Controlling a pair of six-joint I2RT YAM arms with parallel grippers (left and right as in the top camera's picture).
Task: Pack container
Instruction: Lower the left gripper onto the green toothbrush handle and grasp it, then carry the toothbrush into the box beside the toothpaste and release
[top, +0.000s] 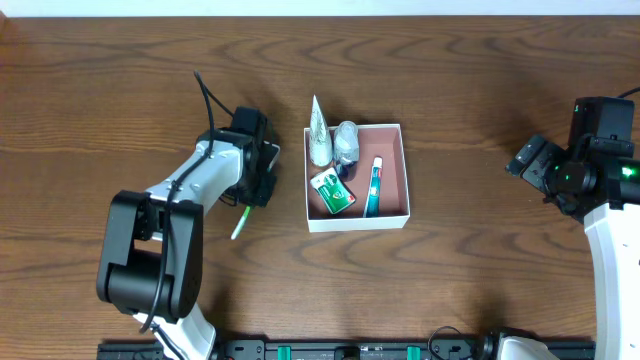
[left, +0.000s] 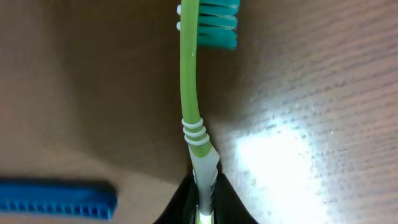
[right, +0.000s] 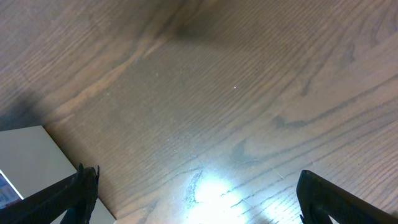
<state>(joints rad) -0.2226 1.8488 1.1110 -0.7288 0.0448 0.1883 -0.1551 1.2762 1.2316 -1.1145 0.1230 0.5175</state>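
Mid-worktop, roughly halfway between the far and near edges: container (top: 392, 170) sits flat, open side up, with white walls and a pinkish-brown floor.

Contents:
- Cone-shaped white tube (top: 318, 140) is in the far-left corner. Its narrow tip pokes out past the far wall.
- Small clear bottle (top: 347, 142) is just beside the tube, on its right.
- Green packet (top: 334, 192) lies in the near-left corner.
- Teal tube with a red cap (top: 373, 188) lies mid-floor, roughly parallel to the side walls and just right of the packet.

Left gripper (top: 256, 192) is over the wood left of the container, near its left wall but not touching it. In the left wrist view the jaws are pinched narrow on the white-and-green handle of a green toothbrush (left: 189, 93), with the teal bristles at the top of that view. Overhead, the handle end sticks out from under the gripper toward the near edge. Can't tell whether the brush is lifted or resting on the table.

Blue comb (left: 56, 199) lies on the wood beside the left gripper, apart from the toothbrush. It's hidden in the overhead view.

Right gripper (right: 196, 196) is close to the right edge of the worktop, well apart from the container. Jaws are spread wide, with only bare wood between the black fingers (right: 68, 196). A white corner of the container shows at the left edge of the right wrist view.
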